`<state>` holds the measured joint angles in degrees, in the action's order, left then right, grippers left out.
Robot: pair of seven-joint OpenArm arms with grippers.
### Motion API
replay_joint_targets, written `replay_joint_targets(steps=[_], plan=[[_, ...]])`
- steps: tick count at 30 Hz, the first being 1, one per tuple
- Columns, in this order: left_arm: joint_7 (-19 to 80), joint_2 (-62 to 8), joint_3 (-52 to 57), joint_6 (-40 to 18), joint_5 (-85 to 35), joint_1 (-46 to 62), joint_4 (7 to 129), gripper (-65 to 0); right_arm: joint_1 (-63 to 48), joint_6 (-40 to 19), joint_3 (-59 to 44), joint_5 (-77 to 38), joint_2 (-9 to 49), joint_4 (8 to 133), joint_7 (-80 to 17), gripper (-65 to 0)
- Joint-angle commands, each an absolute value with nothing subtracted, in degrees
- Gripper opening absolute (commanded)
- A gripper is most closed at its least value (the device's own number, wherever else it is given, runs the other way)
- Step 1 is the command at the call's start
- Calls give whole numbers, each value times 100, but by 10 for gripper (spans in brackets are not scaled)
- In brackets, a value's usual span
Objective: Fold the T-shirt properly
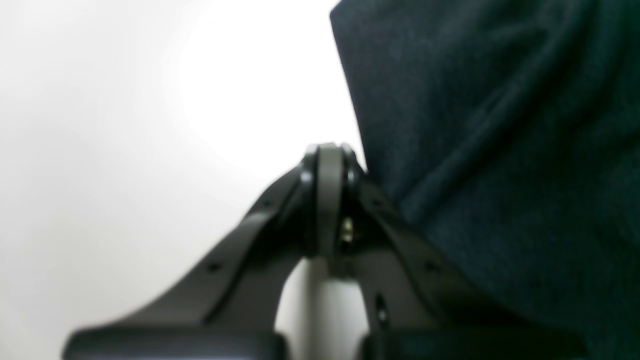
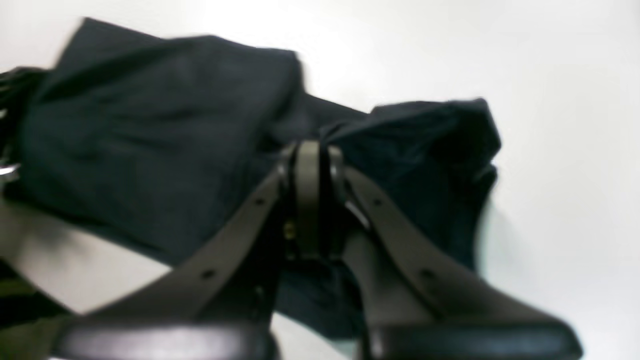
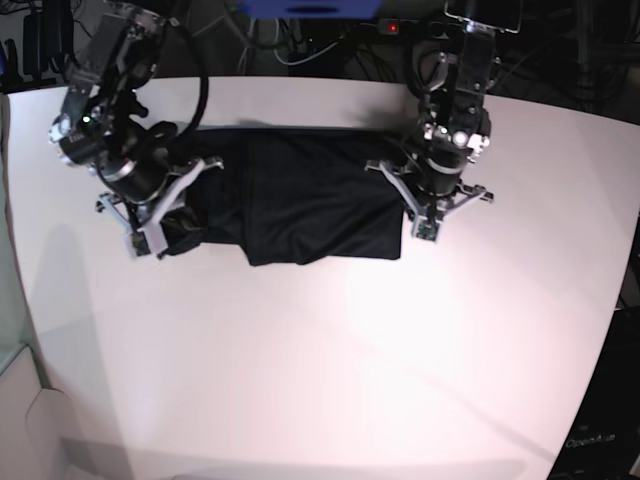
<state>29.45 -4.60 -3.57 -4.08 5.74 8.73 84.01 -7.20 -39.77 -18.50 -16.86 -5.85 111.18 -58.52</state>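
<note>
In the base view, your shirt (image 3: 320, 185) lies towards 12 o'clock on the worktop (image 3: 300, 370), whose broad white stretch runs towards 6 o'clock. Your left tool (image 1: 327, 152) is clenched by the shirt's 3 o'clock edge, your right tool (image 2: 317, 150) clenched over its 9 o'clock part; the right one pinches cloth, but you cannot tell whether the left does

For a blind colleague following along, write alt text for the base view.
A dark T-shirt lies partly folded and uneven on a white table. Two black robot arms reach in from the top, the right arm's claw over the shirt's left part in the picture, the left arm's at its right edge.
</note>
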Motion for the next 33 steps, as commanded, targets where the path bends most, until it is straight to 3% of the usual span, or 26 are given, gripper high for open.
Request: replay_joint_targets(steps=[1, 18, 27, 33], plan=[[3477, -470, -382, -488, 567, 980, 8312, -650, -637, -4000, -1675, -1824, -593, 11248, -5710, -650], [3503, -444, -374, -488, 567, 980, 8382, -650, -602, -3864, 268, -1824, -900, 11204, -5499, -650], [3512, -435, -374, -488, 567, 1007, 8822, -650, -418, -3688, 637, -1824, -900, 9851, -4655, -650], [3512, -453, -382, -488, 567, 1112, 9288, -650, -13, -3679, 637, -1824, -900, 9367, -4602, -650]])
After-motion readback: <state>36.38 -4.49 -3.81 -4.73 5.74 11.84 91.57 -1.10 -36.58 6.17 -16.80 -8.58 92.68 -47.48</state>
